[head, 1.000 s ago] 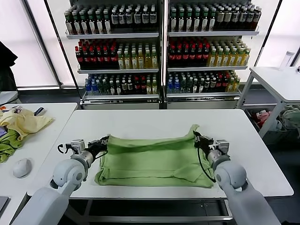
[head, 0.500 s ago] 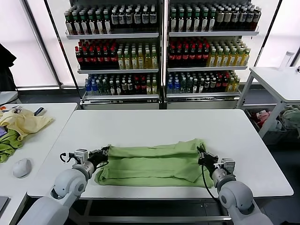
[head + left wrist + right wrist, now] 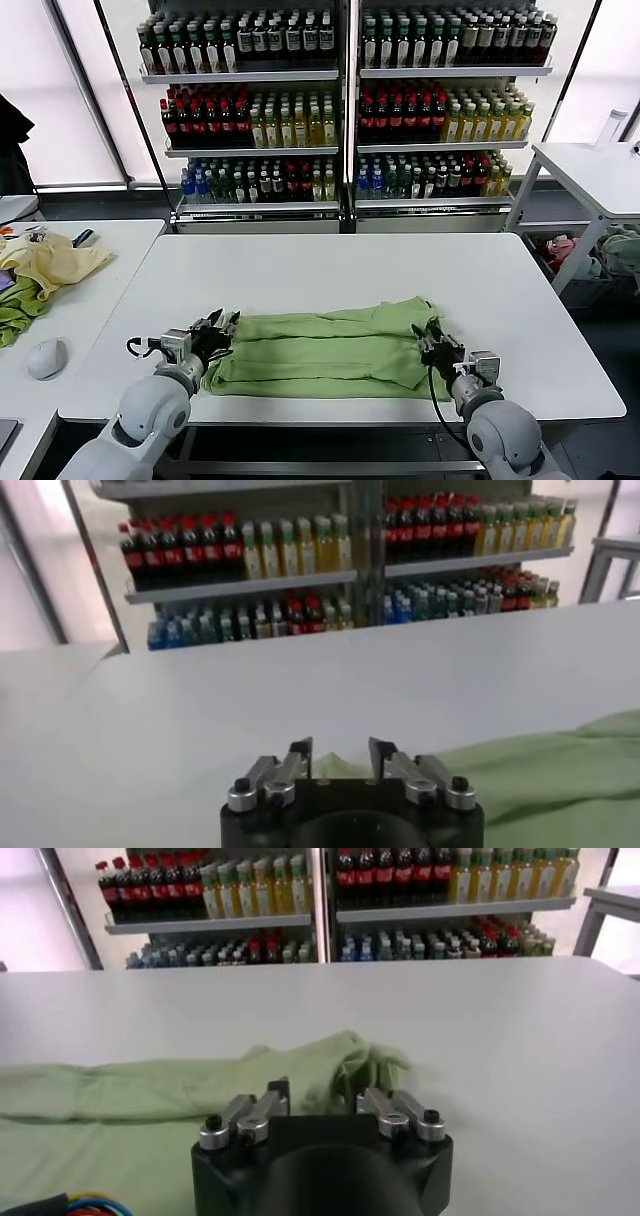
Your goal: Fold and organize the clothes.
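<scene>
The clothes are one light green shirt (image 3: 320, 352), lying folded into a long flat band near the front edge of the white table (image 3: 330, 270). My left gripper (image 3: 222, 326) sits low at the band's left end, and in the left wrist view it (image 3: 340, 750) is open, with a corner of the shirt (image 3: 560, 770) just beyond its fingertips. At the right end rests my right gripper (image 3: 431, 338). It (image 3: 322, 1093) is open too, and the bunched shirt corner (image 3: 350, 1063) lies loose ahead of it.
A side table on the left carries a pale yellow cloth (image 3: 55, 262), a darker green cloth (image 3: 14, 305) and a white mouse (image 3: 46, 358). Bottle shelves (image 3: 340, 100) line the back. Another white table (image 3: 600, 170) stands at the right.
Both grippers carried the shirt's raised far edge forward and down over the near part, making a narrower band. Both then opened and let the fabric go.
</scene>
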{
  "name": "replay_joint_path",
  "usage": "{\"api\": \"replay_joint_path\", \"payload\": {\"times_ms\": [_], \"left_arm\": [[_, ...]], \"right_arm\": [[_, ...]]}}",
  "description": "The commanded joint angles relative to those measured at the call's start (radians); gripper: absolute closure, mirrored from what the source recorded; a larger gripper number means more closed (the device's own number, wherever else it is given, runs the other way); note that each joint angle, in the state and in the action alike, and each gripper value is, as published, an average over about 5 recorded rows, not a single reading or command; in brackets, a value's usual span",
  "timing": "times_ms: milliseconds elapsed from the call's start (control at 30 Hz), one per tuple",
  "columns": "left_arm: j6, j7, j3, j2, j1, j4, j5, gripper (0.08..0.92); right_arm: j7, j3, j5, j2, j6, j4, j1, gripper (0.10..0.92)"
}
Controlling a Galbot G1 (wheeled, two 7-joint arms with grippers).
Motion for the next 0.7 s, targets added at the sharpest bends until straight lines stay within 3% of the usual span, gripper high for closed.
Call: {"api": "replay_joint_path", "payload": {"times_ms": [33, 267, 367, 567, 700], "left_arm": [[-0.048, -0.082, -0.054, -0.197, 0.177, -0.058, 0.177, 0.448], [-0.054, -0.095, -0.047, -0.247, 0.152, 0.016, 0.183, 0.244], [-0.057, -0.105, -0.049, -0.264, 0.137, 0.049, 0.186, 0.192], [-0.063, -0.114, -0.05, -0.287, 0.123, 0.098, 0.185, 0.177], [-0.069, -0.118, -0.055, -0.296, 0.116, 0.127, 0.178, 0.214]], "right_arm": [[-0.001, 0.027, -0.012, 0.003, 0.004, 0.031, -0.051, 0.448], [0.0, 0.027, -0.011, 0.001, 0.01, 0.029, -0.052, 0.252], [-0.001, 0.027, -0.01, -0.002, 0.011, 0.031, -0.053, 0.216], [0.0, 0.031, -0.005, -0.01, 0.013, 0.031, -0.054, 0.203], [0.0, 0.031, -0.001, -0.013, 0.013, 0.032, -0.053, 0.203]]}}
